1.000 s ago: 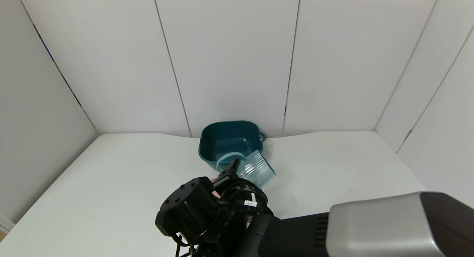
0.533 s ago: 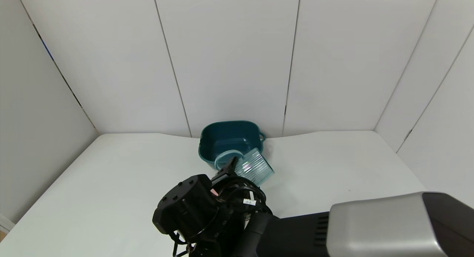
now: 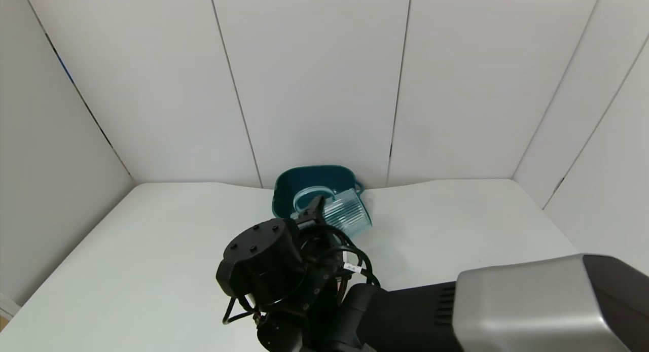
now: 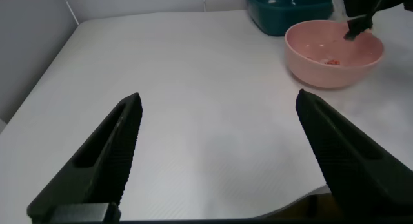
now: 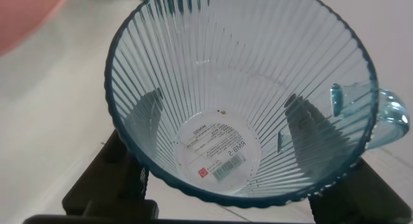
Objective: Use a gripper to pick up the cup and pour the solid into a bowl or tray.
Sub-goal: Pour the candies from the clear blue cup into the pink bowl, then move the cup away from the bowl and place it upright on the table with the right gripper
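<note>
My right gripper (image 3: 315, 208) is shut on the light-blue ribbed cup (image 3: 338, 215) and holds it tilted above the table, in front of the teal tub. In the right wrist view the cup (image 5: 239, 88) looks empty, with only a label on its base; its handle (image 5: 387, 114) sticks out to one side. The pink bowl (image 4: 335, 72) shows in the left wrist view with a few orange-red pieces of the solid (image 4: 330, 61) inside; in the head view it is hidden behind my right arm. My left gripper (image 4: 219, 96) is open and empty, low over the near table.
The dark teal tub (image 3: 303, 182) stands at the back wall, just behind the cup; it also shows in the left wrist view (image 4: 284, 14). White walls close the table at the back and sides. My right arm (image 3: 456, 311) fills the lower right of the head view.
My right gripper has moved away from me and upward with the cup, which now overlaps the teal tub. The left arm has not moved.
</note>
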